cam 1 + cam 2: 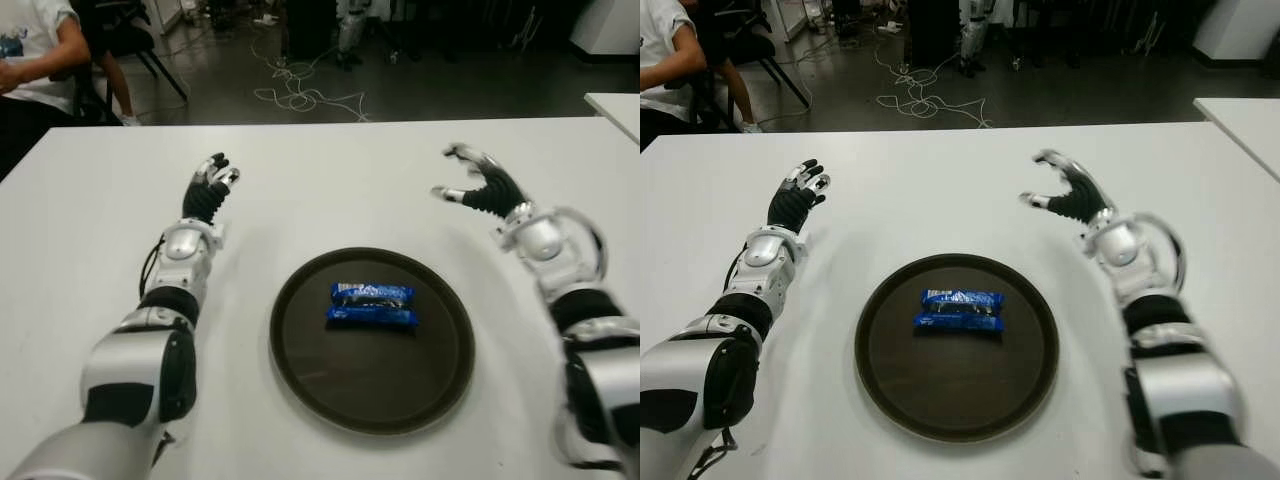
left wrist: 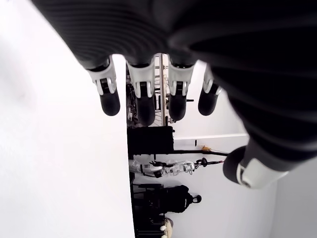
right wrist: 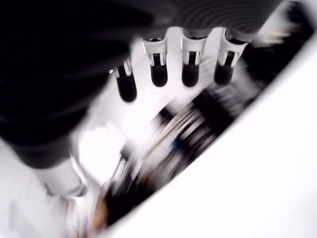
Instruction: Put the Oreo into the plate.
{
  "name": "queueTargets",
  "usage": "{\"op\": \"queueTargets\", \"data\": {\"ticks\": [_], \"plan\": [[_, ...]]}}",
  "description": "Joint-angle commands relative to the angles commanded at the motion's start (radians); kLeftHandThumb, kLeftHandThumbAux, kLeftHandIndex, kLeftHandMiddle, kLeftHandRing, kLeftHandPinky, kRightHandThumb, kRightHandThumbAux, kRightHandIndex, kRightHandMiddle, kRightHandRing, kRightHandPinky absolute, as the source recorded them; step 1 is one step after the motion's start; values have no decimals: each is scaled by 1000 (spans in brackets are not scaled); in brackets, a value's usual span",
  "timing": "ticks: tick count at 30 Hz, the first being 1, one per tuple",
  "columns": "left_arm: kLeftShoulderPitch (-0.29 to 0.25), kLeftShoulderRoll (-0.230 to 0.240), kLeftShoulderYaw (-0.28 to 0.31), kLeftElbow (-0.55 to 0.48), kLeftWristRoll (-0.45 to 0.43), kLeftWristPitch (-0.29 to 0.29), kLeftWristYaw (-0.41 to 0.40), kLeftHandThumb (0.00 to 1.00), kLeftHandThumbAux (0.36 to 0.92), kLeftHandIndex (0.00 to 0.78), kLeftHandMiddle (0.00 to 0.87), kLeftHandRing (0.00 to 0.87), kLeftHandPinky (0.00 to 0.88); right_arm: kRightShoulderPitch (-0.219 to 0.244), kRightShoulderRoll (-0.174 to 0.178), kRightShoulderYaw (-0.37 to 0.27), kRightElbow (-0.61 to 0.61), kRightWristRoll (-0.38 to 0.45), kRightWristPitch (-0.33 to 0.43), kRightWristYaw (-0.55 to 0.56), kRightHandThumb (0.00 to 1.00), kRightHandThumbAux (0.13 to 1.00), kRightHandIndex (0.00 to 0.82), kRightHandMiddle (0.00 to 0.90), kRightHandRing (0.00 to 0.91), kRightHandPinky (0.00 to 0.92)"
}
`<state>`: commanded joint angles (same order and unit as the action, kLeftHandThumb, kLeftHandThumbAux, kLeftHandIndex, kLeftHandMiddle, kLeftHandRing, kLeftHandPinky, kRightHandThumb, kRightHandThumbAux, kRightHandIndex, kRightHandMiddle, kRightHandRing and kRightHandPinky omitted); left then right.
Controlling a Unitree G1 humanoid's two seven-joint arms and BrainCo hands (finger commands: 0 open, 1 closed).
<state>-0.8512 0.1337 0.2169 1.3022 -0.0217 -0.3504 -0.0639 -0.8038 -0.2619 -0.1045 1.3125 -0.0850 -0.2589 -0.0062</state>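
- Look at the round dark brown tray-like plate [image 1: 300, 370] lying on the white table [image 1: 330, 190] between your two arms: the blue-wrapped Oreo packet [image 1: 372, 305] lies flat inside it, a little toward the far side of its middle, long side across your view.
- Nothing touches the packet; both hands are well apart from it.
- Your left hand [image 1: 208, 190] shows to the left of the plate and farther up the table, black fingers [image 2: 109, 101] extended loosely forward and holding nothing. In its wrist view the four fingertips hang side by side with the thumb [image 2: 247, 166] set apart, and only open space is between them.
- Your right hand [image 1: 478, 183] shows to the right of the plate and beyond its far rim, raised, palm turned inward, fingers [image 3: 158, 74] loosely curved and spread, thumb pointing toward the middle of the table. It is empty too.
- Neither hand touches the tabletop.
- A seated person [image 1: 35, 50] in a white shirt shows at the far left corner, behind the table, and loose cables [image 1: 300, 95] lie on the dark floor beyond the far edge.
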Motion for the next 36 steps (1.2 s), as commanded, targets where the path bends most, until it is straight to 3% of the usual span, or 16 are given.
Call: {"op": "queueTargets", "data": {"ticks": [2, 6, 16, 36], "plan": [[0, -1, -1, 0, 0, -3, -3, 173, 570, 47, 112, 87, 73, -17, -5, -19, 7, 16, 28, 3, 545, 714, 367, 358, 406, 445], [0, -3, -1, -1, 1, -6, -4, 172, 567, 49, 115, 88, 75, -48, -8, -32, 3, 24, 56, -1, 644, 727, 399, 385, 437, 467], [-5, -10, -1, -5, -1, 2, 5, 183, 572, 52, 114, 87, 73, -25, 15, -19, -2, 0, 31, -56, 666, 732, 407, 420, 470, 492], [-11, -8, -34, -3, 27, 29, 11, 146, 604, 66, 153, 133, 110, -17, 19, 35, 2, -65, 18, -121, 679, 728, 413, 440, 480, 503]]}}
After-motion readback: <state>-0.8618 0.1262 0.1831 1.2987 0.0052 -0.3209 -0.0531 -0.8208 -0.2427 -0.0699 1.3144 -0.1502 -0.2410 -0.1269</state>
